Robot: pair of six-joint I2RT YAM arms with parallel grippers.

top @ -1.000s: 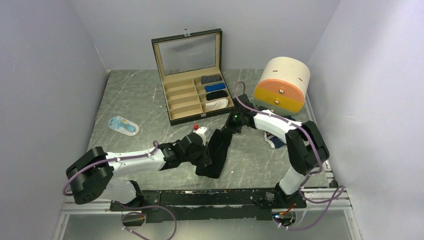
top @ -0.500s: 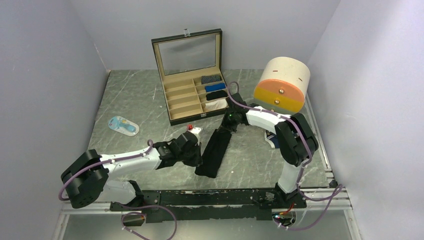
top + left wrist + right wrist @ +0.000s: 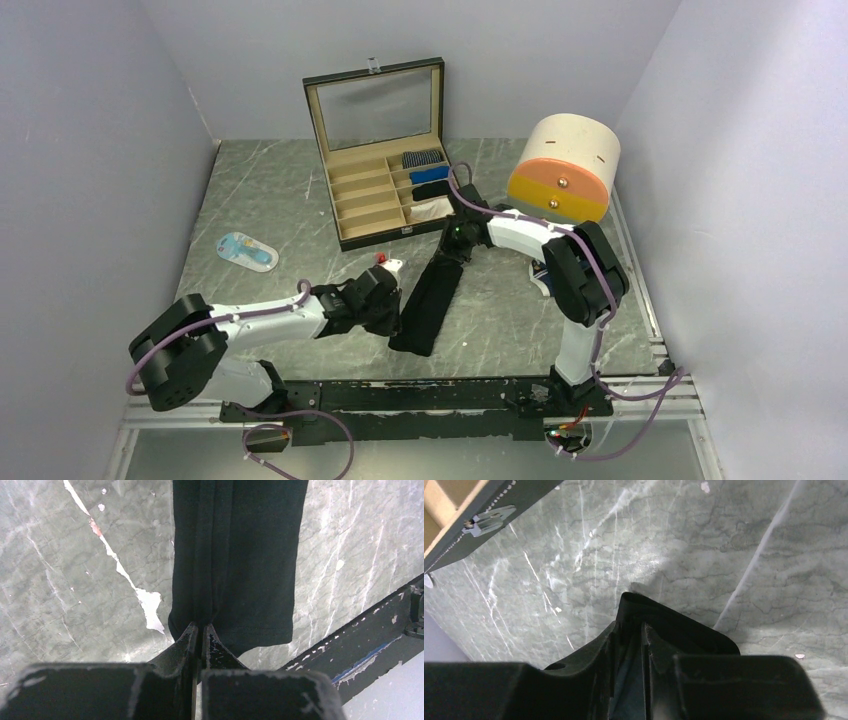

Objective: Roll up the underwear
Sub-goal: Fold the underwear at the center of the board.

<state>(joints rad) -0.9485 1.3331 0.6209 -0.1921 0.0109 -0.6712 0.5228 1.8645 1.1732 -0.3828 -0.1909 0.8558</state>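
The left hand (image 3: 200, 630) is pinched tight on the near hem of the black underwear (image 3: 250, 555), right at its left corner, the two scuffed black fingers pressed together with the cloth caught between them. From there the garment lies flat on the tabletop (image 3: 75, 580) as one long, narrow folded strip. Its long axis runs away from the arms, leaning a little to the right, from the near end at the left hand to the far end at the right hand (image 3: 642, 630). That hand sits over the far end with only a slim gap between its fingers; whether it grips the cloth I cannot tell.

The cloth is soft and matte, with lengthwise creases and a stitched hem across the near end. The tabletop is grey marble-look, white-veined, chipped in places. Beyond stand an open wooden case (image 3: 375, 200) with slim compartments and a round cream drum (image 3: 563, 170) with an orange and yellow front.
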